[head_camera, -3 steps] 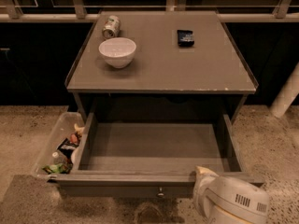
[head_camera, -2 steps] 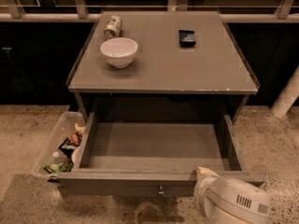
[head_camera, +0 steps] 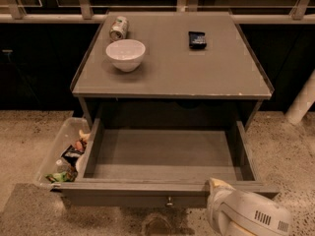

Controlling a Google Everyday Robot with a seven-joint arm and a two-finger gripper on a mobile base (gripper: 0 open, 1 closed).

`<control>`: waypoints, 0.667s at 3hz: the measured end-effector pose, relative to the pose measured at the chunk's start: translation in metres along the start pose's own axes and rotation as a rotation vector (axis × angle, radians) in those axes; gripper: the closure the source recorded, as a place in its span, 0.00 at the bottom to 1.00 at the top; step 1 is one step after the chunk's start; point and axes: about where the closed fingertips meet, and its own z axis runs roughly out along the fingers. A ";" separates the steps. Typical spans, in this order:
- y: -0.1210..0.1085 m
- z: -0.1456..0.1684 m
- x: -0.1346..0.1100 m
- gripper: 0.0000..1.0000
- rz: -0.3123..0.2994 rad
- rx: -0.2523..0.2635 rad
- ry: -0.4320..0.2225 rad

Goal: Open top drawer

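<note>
Status: top drawer (head_camera: 162, 156) stands well out from bench (head_camera: 172, 77), pull step looks done; claw (head_camera: 216, 186) at its near-right front edge, open or closed can't tell; next, retreat clear.

A grey table (head_camera: 172, 77) fills the middle of the frame, its flat top square and mostly bare. Near the upper left of the top sits a white bowl (head_camera: 125, 54), upright. Just behind it, at the far left corner, a drink can (head_camera: 118, 27) lies on its side. A small dark flat packet (head_camera: 197, 39) lies towards the far right, well apart from both. The table stands on a speckled stone floor (head_camera: 285, 146). On that floor at lower left, just beside the table, rests a clear plastic bin (head_camera: 54, 151) with scraps and wrappers inside. The gripper (head_camera: 216, 185) is at the lower right, at the table's front edge.
</note>
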 end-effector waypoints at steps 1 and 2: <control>0.003 -0.003 -0.001 1.00 -0.002 -0.001 -0.003; 0.008 -0.008 -0.002 1.00 -0.005 -0.003 -0.006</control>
